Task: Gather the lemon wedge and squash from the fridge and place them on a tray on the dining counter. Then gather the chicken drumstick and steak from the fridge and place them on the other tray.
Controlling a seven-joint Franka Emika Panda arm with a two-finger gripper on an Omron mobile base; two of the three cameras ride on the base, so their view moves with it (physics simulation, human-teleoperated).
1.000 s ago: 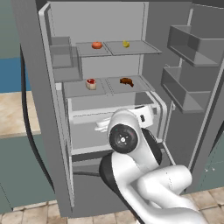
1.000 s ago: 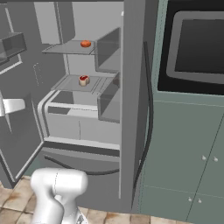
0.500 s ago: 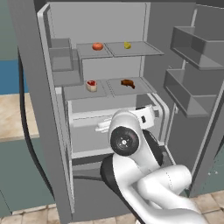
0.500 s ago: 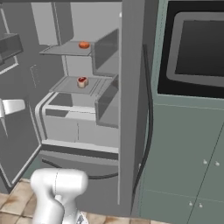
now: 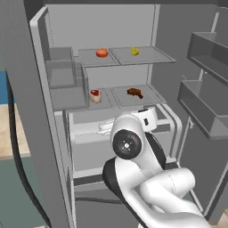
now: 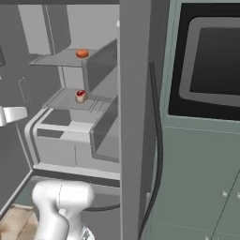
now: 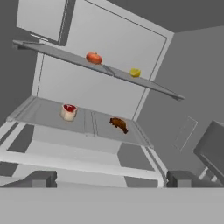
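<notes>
The end effector (image 7: 107, 178), jaws spread wide and empty, faces the fridge shelves, steak (image 7: 68, 111) and chicken drumstick (image 7: 118, 124) nearest ahead.

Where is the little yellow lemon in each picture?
Left base view: lemon on the top shelf, right half, right of the orange squash.
Right base view: hidden behind the fridge wall.
Hand view: lemon on the top shelf, right of the squash.
Shared landmark: the squash.

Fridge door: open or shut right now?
Open. The fridge shows its shelves, with the lemon wedge and squash on the top one.
</notes>
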